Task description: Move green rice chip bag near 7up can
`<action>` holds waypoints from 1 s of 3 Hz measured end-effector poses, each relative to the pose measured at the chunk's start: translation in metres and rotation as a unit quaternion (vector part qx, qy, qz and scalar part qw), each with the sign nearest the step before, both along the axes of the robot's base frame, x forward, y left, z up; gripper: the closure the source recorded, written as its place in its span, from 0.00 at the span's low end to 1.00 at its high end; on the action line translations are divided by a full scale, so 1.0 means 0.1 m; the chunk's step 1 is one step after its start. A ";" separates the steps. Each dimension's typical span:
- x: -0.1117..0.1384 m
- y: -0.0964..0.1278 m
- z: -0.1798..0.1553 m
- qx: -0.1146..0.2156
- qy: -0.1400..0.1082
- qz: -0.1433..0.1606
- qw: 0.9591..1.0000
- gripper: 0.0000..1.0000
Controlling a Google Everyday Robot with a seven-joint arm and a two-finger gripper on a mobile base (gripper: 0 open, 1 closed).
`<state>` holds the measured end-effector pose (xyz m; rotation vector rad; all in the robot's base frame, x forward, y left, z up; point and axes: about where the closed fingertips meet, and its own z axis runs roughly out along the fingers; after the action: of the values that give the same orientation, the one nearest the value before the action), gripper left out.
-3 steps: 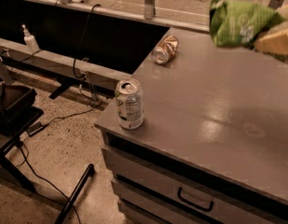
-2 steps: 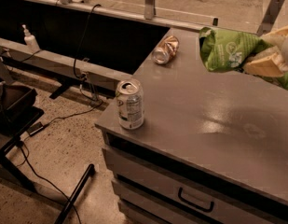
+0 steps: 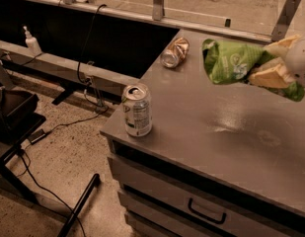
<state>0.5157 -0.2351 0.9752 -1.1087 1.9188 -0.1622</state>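
Grey cabinet top (image 3: 216, 132) is seen above a speckled floor. At its right side the green rice chip bag (image 3: 230, 62) is clamped between the fingers of the gripper (image 3: 270, 63), apparently raised off the surface, its long axis running left-right. The 7up can (image 3: 137, 110) stands upright at the near-left corner, well apart, down and left of the bag. A copper can (image 3: 175, 52) lies on its side nearer the bag.

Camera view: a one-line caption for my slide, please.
Hand at right holds green rice chip bag above table; 7up can stands at left corner.
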 end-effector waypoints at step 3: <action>0.16 0.44 -0.69 -0.026 0.042 0.068 0.997 1.00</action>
<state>0.5318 -0.1915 0.9058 -1.2939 1.9140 -0.0924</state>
